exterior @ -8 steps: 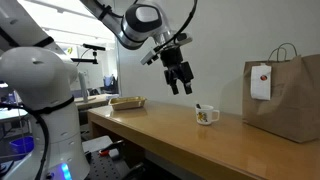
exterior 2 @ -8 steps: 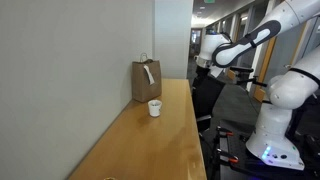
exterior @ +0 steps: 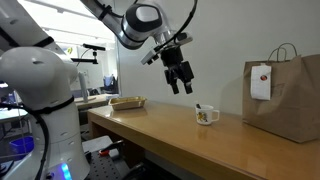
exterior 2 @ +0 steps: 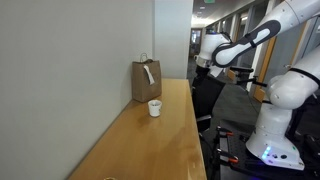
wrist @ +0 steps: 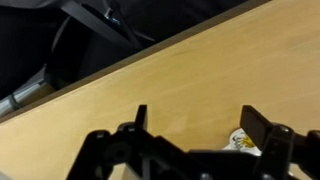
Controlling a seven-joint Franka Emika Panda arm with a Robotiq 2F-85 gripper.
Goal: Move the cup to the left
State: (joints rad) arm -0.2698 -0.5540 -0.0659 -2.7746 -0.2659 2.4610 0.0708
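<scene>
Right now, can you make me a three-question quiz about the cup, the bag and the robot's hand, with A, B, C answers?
1. Where is the cup?
A. On the wooden table, near the paper bag
B. Inside the bag
C. On the floor

2. What colour is the bag?
A. Blue
B. Brown
C. Green

3. What is the gripper doing?
A. Squeezing the cup
B. Lying on the table
C. Hanging open in the air, empty

Answers:
1 A: the cup stands on the tabletop near the bag in both exterior views.
2 B: its paper is plainly brown.
3 C: its fingers are spread above the table, clear of the cup.
</scene>
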